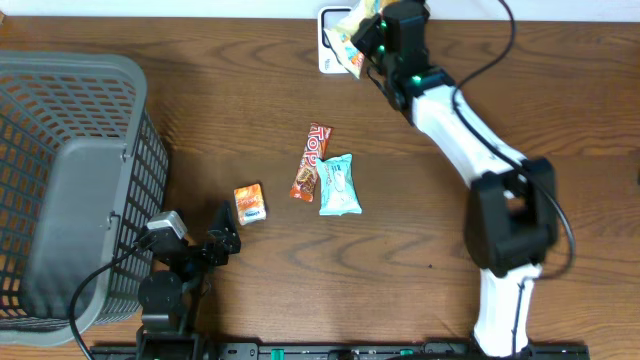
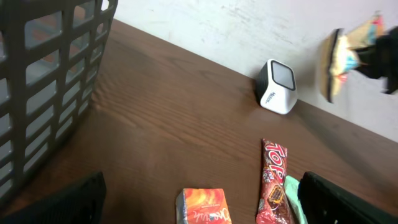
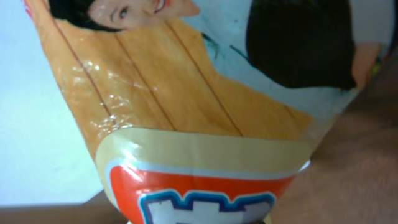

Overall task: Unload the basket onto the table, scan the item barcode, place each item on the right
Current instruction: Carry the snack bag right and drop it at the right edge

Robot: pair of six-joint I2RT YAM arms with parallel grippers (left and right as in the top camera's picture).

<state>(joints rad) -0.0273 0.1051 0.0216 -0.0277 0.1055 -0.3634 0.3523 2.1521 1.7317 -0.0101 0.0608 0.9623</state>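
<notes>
A yellow-orange snack packet (image 1: 350, 28) hangs at the far edge of the table, with my right gripper (image 1: 376, 38) shut on it. It is held to the right of the white barcode scanner (image 1: 327, 50). In the left wrist view the packet (image 2: 343, 59) hangs to the right of the scanner (image 2: 278, 87), apart from it. The packet's printed face (image 3: 186, 112) fills the right wrist view and hides the fingers. My left gripper (image 1: 226, 228) stands open low at the front left, with nothing between its fingers (image 2: 81, 199).
A small orange box (image 1: 250, 203), a red chocolate bar (image 1: 311, 162) and a teal packet (image 1: 338, 185) lie mid-table. The orange box (image 2: 204, 206) lies just ahead of the left gripper. A grey mesh basket (image 1: 70, 190) stands at the left edge.
</notes>
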